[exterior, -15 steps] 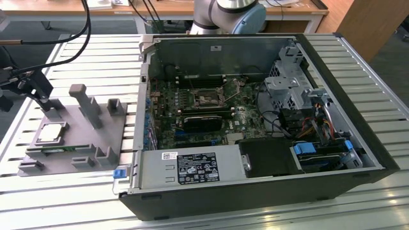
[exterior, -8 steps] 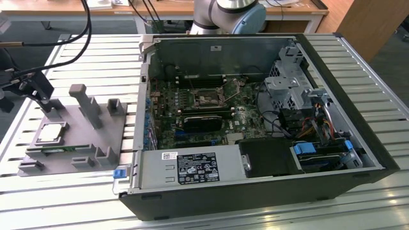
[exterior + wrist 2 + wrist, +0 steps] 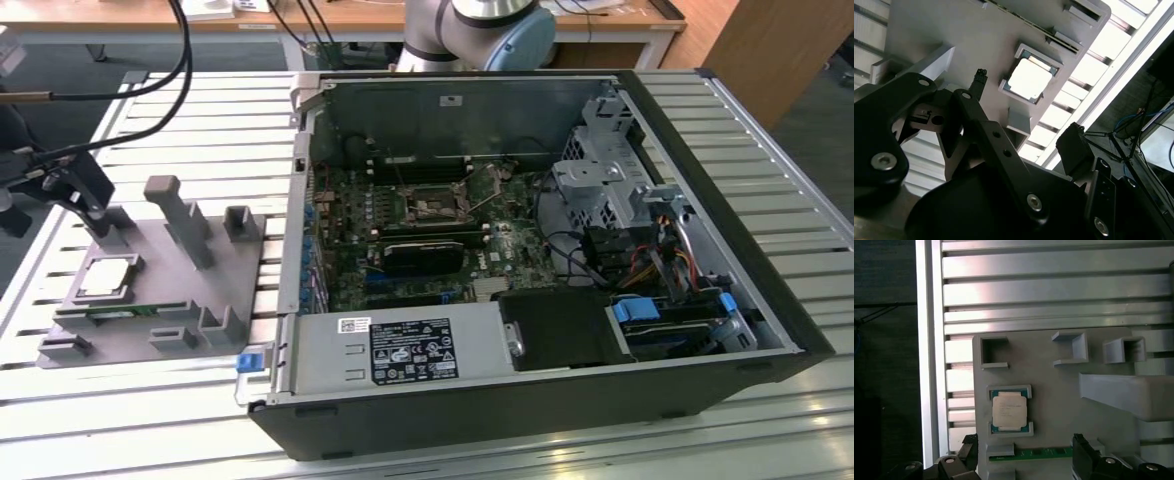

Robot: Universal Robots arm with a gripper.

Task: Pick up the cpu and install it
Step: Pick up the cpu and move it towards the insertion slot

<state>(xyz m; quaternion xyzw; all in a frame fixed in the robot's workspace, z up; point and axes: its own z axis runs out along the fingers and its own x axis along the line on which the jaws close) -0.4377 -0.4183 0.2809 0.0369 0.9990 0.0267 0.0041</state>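
Black fingers [image 3: 1080, 456] stood spread wide and empty over the grey tray [image 3: 1054, 390] on the slatted surface [image 3: 1054, 290]; the cpu [image 3: 1009, 411] lay flat in its pocket, just ahead of their gap.

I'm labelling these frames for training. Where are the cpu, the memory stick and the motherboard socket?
cpu [image 3: 1009, 411], first wrist view, centre of its metal top.
memory stick [image 3: 1039, 453], first wrist view, middle of its green edge.
motherboard socket [image 3: 434, 207], exterior view, middle of the framed square.
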